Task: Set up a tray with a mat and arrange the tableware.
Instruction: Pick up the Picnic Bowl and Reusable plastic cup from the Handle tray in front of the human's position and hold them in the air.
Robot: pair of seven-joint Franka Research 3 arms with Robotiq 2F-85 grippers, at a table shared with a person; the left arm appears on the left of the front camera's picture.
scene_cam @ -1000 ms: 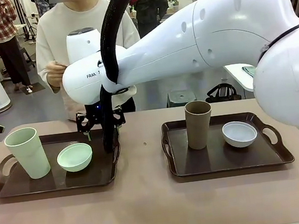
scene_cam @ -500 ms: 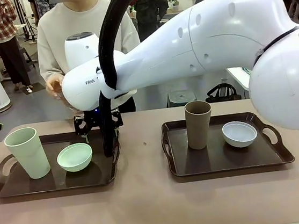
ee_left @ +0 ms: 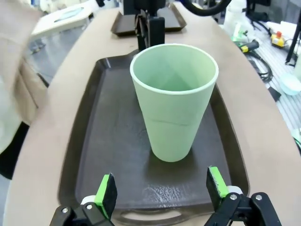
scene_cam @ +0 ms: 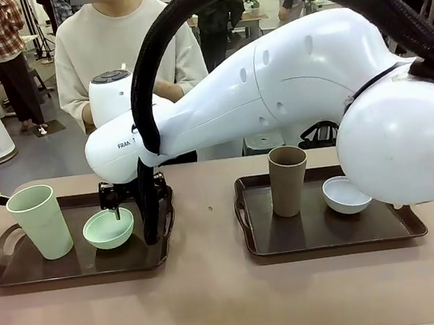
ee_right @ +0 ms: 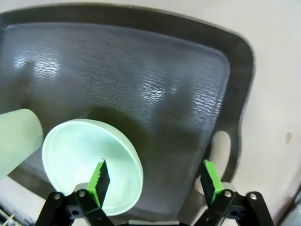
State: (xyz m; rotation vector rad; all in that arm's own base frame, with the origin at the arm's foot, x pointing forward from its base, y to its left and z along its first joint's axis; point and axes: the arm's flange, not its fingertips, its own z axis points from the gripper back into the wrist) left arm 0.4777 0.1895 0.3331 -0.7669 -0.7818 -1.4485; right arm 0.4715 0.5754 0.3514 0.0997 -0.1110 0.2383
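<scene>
R claw [ee_right: 155,181] wide apart, straddling mint bowl [ee_right: 80,155] rim: one pad inside, one outside. L claw [ee_left: 160,190] apart, mint tumbler [ee_left: 173,103] dead ahead.

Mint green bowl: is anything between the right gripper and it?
Nothing visible. The right gripper is open and straddles the mint green bowl at its rim, one finger over the bowl, the other over bare tray. The mint green tumbler stands off to the side.
</scene>
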